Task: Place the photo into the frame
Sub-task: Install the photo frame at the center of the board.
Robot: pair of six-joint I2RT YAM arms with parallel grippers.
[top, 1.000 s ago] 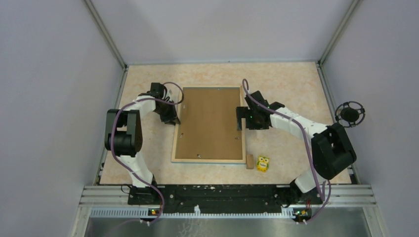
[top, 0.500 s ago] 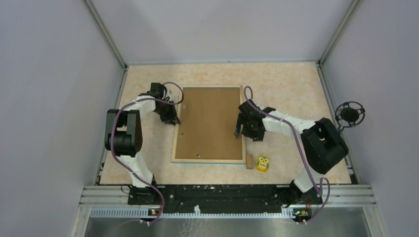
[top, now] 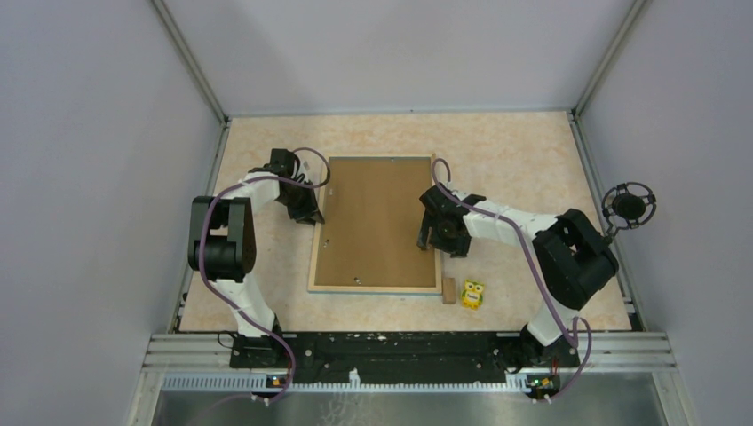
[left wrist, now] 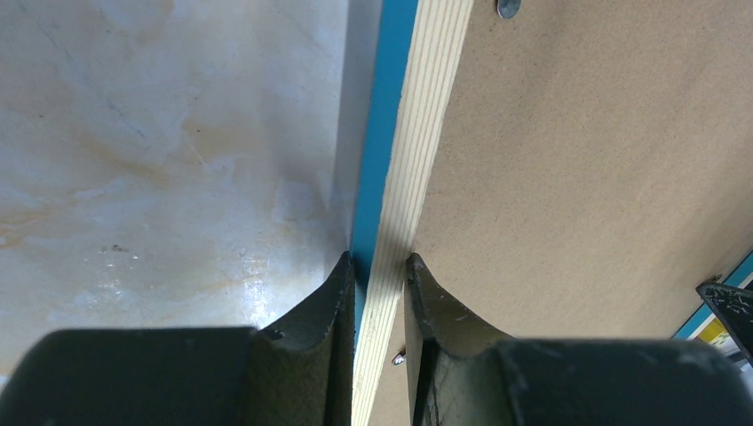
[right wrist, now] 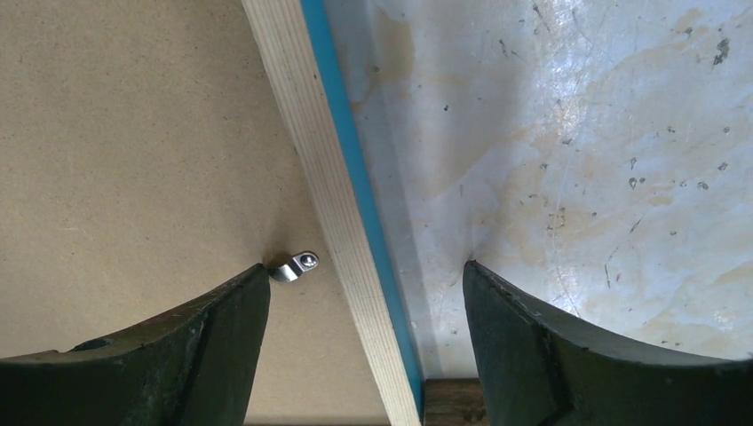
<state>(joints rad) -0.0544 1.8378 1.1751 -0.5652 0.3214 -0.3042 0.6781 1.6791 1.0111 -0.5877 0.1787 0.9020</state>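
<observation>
– Frame (top: 373, 288): where is it?
– Flat on the desk (top: 533, 160), back side up, with the brown board (top: 377, 222) in it. I can't see the photo.
– What's the right pincer (right wrist: 366, 268) doing?
– It points down, wide, holding nothing. One finger (right wrist: 178, 337) is over the board and one over the desk. Its arm bends out to the right.
– And the left pincer (left wrist: 380, 259), farther back?
– Narrow, pinching the left edge, elbow up high.
– What step is it?
– Grabbing both sides, I think. Next the right one must squeeze shut, then both lift together.
</observation>
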